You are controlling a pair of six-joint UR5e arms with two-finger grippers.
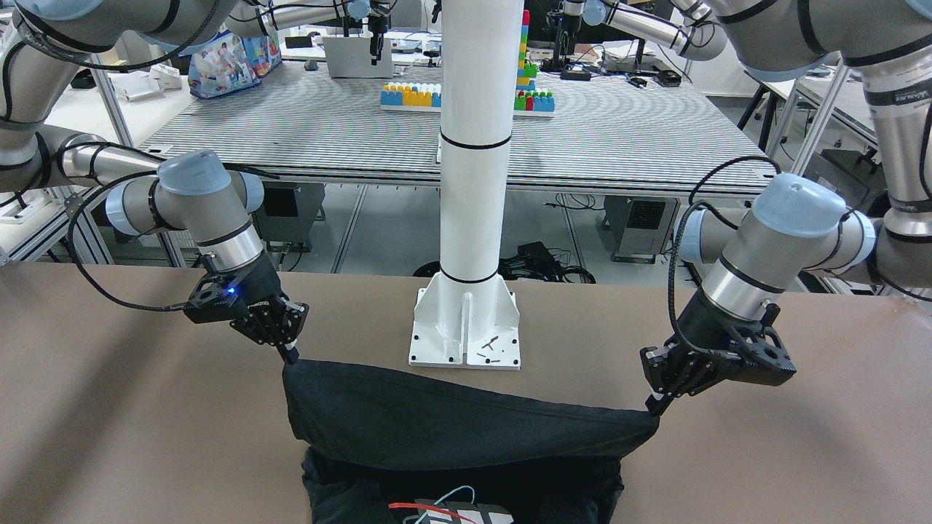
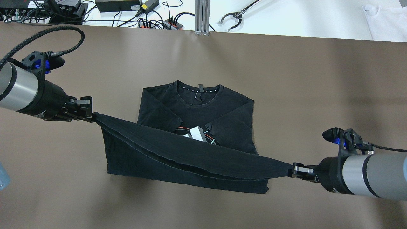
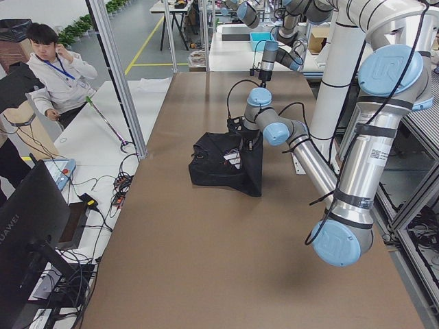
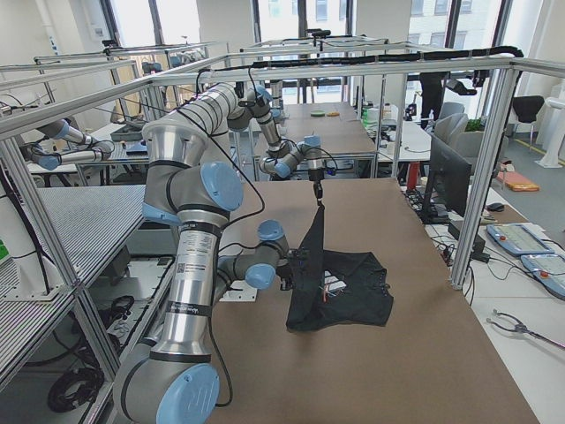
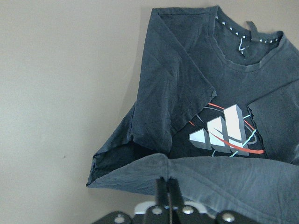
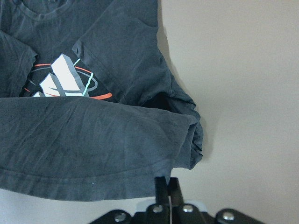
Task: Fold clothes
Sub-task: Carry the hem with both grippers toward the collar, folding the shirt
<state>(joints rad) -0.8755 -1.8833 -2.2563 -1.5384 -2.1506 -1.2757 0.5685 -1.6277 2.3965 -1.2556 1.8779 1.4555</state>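
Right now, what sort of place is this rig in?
Likely a robotics lab: aluminium-frame cells, more robot arms at neighbouring tables, and a person alongside.

The clothes (image 2: 197, 105) are soft, matt black cloth, finely creased, with a smoother white and red print (image 5: 219, 133). The table (image 2: 286, 79) is matt brown. The left arm (image 2: 16, 87) and right arm (image 2: 359, 173) show brushed silvery metal with glossy pale-blue plastic caps (image 1: 790, 200). The pillar (image 1: 473, 182) is glossy white.
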